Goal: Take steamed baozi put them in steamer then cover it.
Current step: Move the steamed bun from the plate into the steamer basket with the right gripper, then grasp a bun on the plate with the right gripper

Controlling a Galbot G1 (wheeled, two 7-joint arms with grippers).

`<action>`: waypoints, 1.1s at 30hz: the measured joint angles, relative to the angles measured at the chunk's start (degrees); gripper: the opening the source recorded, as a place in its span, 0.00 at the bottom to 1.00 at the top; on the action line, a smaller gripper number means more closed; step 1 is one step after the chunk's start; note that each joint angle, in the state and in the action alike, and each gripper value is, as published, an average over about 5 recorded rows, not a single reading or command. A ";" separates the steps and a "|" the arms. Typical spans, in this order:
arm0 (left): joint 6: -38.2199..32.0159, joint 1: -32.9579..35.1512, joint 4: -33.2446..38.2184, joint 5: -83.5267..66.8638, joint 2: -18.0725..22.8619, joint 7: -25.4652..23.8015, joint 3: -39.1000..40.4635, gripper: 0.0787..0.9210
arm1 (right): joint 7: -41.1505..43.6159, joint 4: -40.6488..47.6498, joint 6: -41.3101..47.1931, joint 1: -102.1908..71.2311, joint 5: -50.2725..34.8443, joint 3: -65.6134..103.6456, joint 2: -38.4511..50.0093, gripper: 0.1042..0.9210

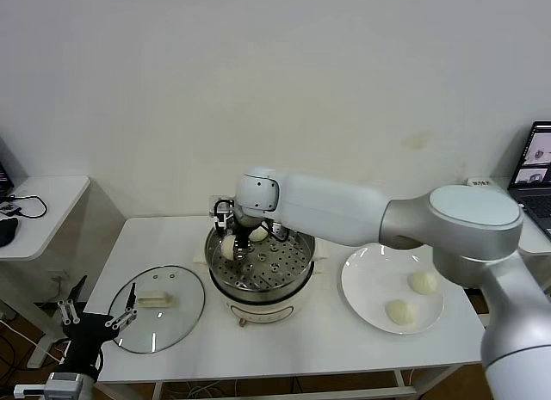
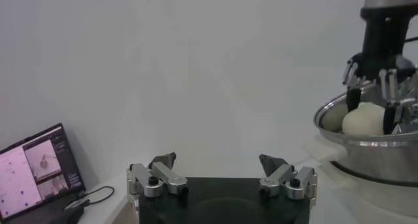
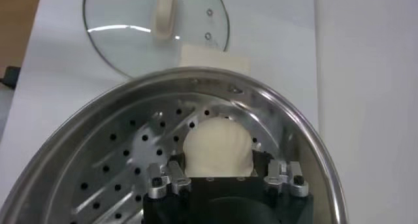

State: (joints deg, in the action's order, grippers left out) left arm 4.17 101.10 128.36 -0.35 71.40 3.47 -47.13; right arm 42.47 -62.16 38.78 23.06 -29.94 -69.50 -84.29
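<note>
1. The right gripper (image 1: 229, 246) is lowered inside the steamer (image 1: 300, 271), at its left side in the head view; its fingers (image 3: 171, 177) are closed on a bun (image 1: 228, 245), which is held just above the perforated tray (image 3: 124, 166).
2. In the right wrist view the held bun (image 3: 217, 147) is seen between the two fingers, over the tray holes; in the left wrist view the same bun (image 2: 363, 121) is seen inside the steamer rim (image 2: 366, 139), with the right gripper (image 2: 371, 108) around it.
3. A second bun (image 1: 257, 234) is already lying on the tray, at the far side of the steamer, just beside the gripper.
4. Two more buns are lying on a white plate (image 1: 366, 280) at the right of the steamer; one (image 1: 423, 282) is farther back and one (image 1: 398, 311) is nearer to the front edge of the table (image 1: 172, 236); they are apart from each other.
5. The cover (image 1: 157, 307) is lying flat on the table at the left of the steamer, with its cream handle (image 1: 157, 300) upward; it is near the steamer but is not touching it.
6. The left gripper (image 1: 96, 314) is parked in the air at the front left corner of the table, beside the cover; its fingers (image 2: 161, 174) are spread wide and nothing is held between them.
7. A laptop (image 1: 537, 172) is standing on a side table at the far right.
</note>
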 measured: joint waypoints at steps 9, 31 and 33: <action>-0.06 -0.40 -0.19 -0.12 0.02 0.03 0.26 0.88 | 0.29 1.48 0.00 -0.24 0.10 0.21 -0.89 0.77; 0.04 -0.36 1.05 -0.23 -0.45 -0.06 0.24 0.88 | 15.13 -12.78 -9.35 12.44 7.00 -1.68 19.07 0.88; 0.09 -0.39 1.18 -0.15 -0.56 -0.09 0.46 0.88 | 16.54 -14.86 -10.77 13.32 8.43 -2.15 22.67 0.88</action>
State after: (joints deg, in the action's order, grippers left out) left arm 4.25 100.71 129.54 -0.50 70.85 3.38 -46.67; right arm 59.01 -77.02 28.01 36.38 -21.51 -71.65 -61.62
